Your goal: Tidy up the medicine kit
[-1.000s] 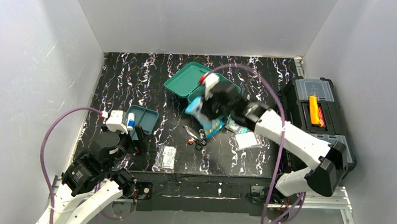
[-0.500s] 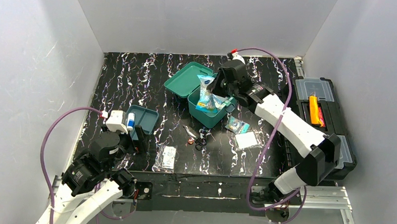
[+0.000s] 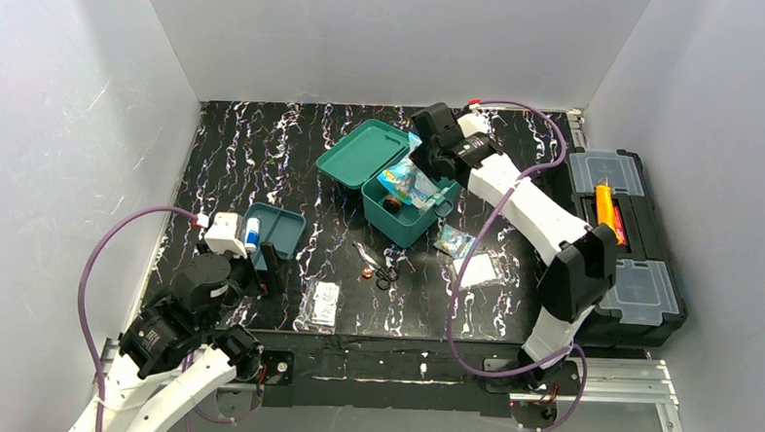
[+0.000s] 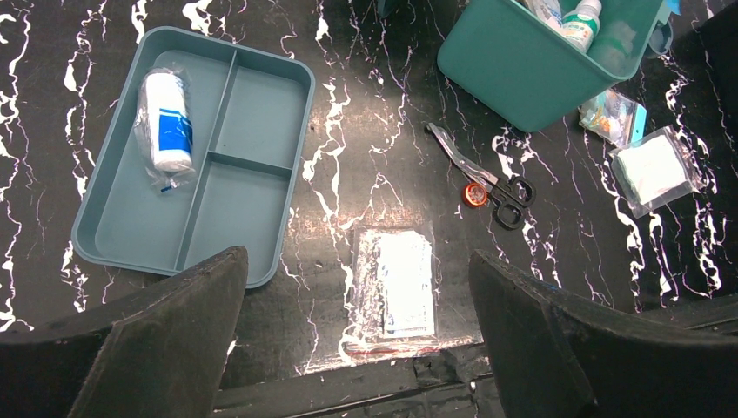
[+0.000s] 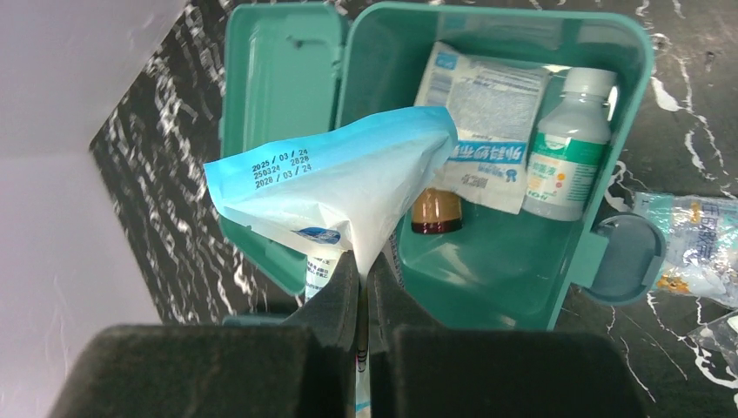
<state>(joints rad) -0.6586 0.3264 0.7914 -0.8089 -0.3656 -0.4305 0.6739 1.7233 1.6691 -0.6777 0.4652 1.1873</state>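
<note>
Inventory, one of each unless noted.

Medicine kit (image 3: 402, 227): teal, lid (image 3: 360, 152) thrown back flat, sitting mid-table (image 3: 245, 152) toward the far side. Inside it, per the right wrist view:
- one white bottle with a green label (image 5: 564, 157)
- one small brown bottle (image 5: 435, 213)
- one white sachet with blue print (image 5: 487, 104)

Right gripper (image 5: 361, 266): clenched on the pinched-in middle of one blue-and-white packet (image 5: 348, 187). The packet hangs over the kit's open box on the lid side. Whether it touches the contents cannot be told. It hides part of the box interior from that camera.

Inner tray (image 4: 252, 113): blue-teal, three compartments, lying out of the kit at the near left of the table. One wrapped white-and-blue roll (image 4: 167, 122) lies in its long compartment.

Left gripper (image 4: 357, 261): jaws spread wide, gripping nothing, hovering over the near edge beside the tray.

Loose on the table, five items:
- one pair of scissors (image 4: 487, 181), just in front of the kit
- one small red roll, beside the scissors
- one flat clear packet (image 4: 399, 283), near the front edge
- one small blue-edged packet (image 4: 609, 117), beside the kit's near right corner
- one clear pouch with a white pad (image 4: 651, 167), just beside that packet

Black toolbox (image 3: 615, 275): at the right edge, well apart from the kit, with one orange item (image 3: 605, 211) on top, between its clear lids.

Right arm (image 3: 535, 213): reaches across to the kit, passing above the table between the toolbox and the loose packets.
</note>
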